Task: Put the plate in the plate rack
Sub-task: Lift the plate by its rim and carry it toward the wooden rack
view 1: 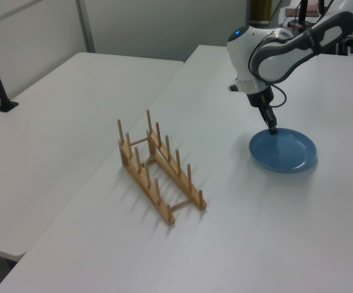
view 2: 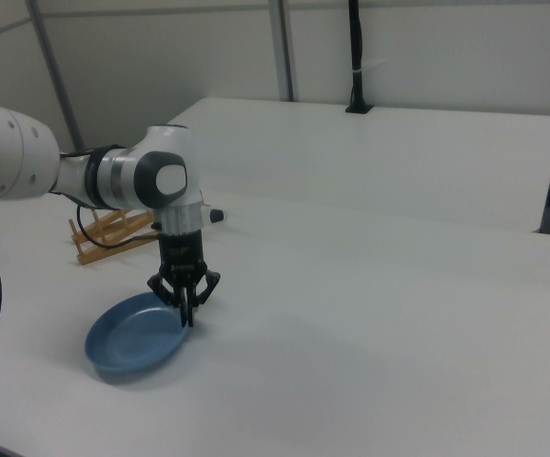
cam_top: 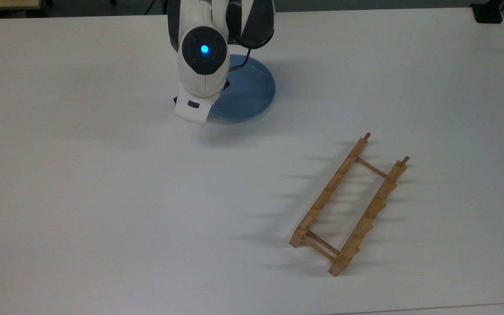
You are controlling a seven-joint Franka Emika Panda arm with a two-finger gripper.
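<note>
Now we see our gripper (view 2: 187, 309) pinched onto the rim of the plate (view 2: 130, 339), fingers drawn close together on its edge. Our arm (view 1: 268, 49) rises directly above the plate. On the white table (cam_top: 103, 197), the plate rack (view 1: 157, 171) stands empty, well apart from the plate.

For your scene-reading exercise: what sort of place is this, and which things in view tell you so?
Probably a robotics lab or test room: a white robot arm works over plain white tables, partition walls stand behind, and a black pole is clamped to a table.
</note>
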